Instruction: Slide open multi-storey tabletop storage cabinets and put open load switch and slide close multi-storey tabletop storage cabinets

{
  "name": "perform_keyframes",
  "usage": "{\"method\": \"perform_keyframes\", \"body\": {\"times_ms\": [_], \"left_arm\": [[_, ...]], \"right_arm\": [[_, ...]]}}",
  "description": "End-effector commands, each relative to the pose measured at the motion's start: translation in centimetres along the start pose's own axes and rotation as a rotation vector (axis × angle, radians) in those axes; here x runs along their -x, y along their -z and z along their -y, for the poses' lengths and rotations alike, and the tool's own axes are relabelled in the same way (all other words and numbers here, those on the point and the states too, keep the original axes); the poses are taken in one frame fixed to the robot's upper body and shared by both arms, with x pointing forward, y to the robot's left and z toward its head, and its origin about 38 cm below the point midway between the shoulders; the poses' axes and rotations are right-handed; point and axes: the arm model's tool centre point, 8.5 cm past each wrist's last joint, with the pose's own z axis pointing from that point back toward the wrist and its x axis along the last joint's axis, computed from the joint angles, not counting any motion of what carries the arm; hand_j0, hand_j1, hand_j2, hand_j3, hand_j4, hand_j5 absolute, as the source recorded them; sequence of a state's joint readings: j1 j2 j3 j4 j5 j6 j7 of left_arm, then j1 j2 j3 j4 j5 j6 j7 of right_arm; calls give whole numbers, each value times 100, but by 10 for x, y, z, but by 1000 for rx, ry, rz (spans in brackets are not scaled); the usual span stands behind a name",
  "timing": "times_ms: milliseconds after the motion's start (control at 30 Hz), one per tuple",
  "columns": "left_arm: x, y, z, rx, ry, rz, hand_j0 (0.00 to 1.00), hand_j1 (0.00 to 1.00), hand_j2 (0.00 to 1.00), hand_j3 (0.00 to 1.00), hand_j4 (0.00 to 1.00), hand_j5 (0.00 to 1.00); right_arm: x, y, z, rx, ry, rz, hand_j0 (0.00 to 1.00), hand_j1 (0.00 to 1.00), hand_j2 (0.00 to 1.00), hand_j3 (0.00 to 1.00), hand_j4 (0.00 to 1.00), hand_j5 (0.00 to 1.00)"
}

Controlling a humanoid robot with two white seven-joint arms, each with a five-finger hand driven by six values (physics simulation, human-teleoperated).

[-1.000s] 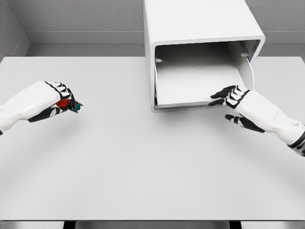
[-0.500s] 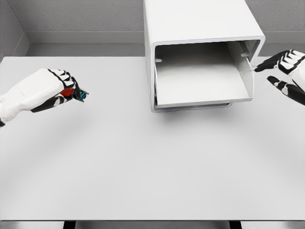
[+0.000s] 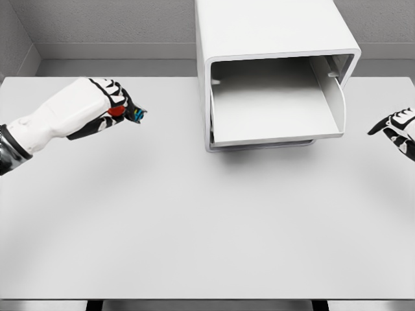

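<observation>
The white tabletop storage cabinet (image 3: 272,39) stands at the back of the table, right of the middle. Its drawer (image 3: 275,107) is slid out toward me and holds nothing. My left hand (image 3: 113,110) hovers over the table's left part, well left of the cabinet, shut on the load switch (image 3: 126,113), a small red and blue part that pokes out between its fingers. My right hand (image 3: 397,126) shows only partly at the right edge, right of the drawer and apart from it, fingers curled together.
The white table (image 3: 194,220) spreads wide in front of the cabinet. A grey wall (image 3: 97,23) closes the back, and the table's front edge runs along the bottom of the view.
My left hand has carried the load switch up and to the right, toward the cabinet. My right hand has left the drawer's front and drawn back to the right edge.
</observation>
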State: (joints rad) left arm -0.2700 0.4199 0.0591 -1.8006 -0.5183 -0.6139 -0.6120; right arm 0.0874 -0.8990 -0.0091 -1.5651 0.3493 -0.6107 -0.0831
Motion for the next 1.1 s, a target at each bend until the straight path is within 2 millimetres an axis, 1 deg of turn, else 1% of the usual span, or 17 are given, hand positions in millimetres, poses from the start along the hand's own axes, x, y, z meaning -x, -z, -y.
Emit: {"method": "perform_keyframes", "body": {"times_ms": [0, 67, 200, 233, 333, 433, 500, 600, 733, 833, 967, 1067], "left_arm": [[-5, 6, 3, -15, -22, 16, 39, 39, 39, 39, 39, 39], [-9, 14, 2, -27, -25, 35, 39, 39, 39, 39, 39, 39], [-15, 23, 1, -48, -36, 56, 39, 39, 39, 39, 39, 39], [-16, 25, 1, -47, -36, 62, 39, 39, 39, 39, 39, 39], [-20, 33, -2, -65, -39, 80, 39, 39, 39, 39, 39, 39], [-25, 41, -4, -78, -42, 100, 39, 39, 39, 39, 39, 39], [-28, 45, -5, -90, -47, 112, 39, 39, 39, 39, 39, 39], [-33, 53, -7, -99, -48, 132, 39, 39, 39, 39, 39, 39], [-44, 66, -10, -123, -58, 167, 39, 39, 39, 39, 39, 39], [-50, 73, -9, -137, -76, 186, 39, 39, 39, 39, 39, 39], [-57, 81, -12, -157, -83, 208, 39, 39, 39, 39, 39, 39], [-66, 91, -14, -171, -90, 237, 39, 39, 39, 39, 39, 39]], "right_arm": [[6, -4, -2, -3, 8, -23, 43, 43, 43, 43, 43, 43], [6, -8, -9, -18, 18, -29, 43, 43, 43, 43, 43, 43], [0, -11, -22, -56, 6, -21, 44, 44, 44, 44, 44, 44], [-2, -11, -27, -68, 3, -16, 44, 44, 44, 44, 44, 44], [-13, -8, -53, -94, 48, 3, 45, 45, 45, 45, 45, 45], [-18, -7, -64, -115, 69, 15, 47, 47, 47, 47, 47, 47], [-25, -4, -75, -107, 85, 22, 47, 47, 47, 47, 47, 47], [-33, 1, -79, -95, 90, 41, 47, 47, 47, 47, 47, 47], [-34, 2, -80, -93, 93, 42, 46, 46, 46, 46, 46, 46], [-36, 4, -82, -89, 93, 44, 46, 46, 46, 46, 46, 46], [-36, 4, -82, -88, 91, 45, 47, 47, 47, 47, 47, 47], [-35, 4, -82, -88, 91, 44, 47, 47, 47, 47, 47, 47]]}}
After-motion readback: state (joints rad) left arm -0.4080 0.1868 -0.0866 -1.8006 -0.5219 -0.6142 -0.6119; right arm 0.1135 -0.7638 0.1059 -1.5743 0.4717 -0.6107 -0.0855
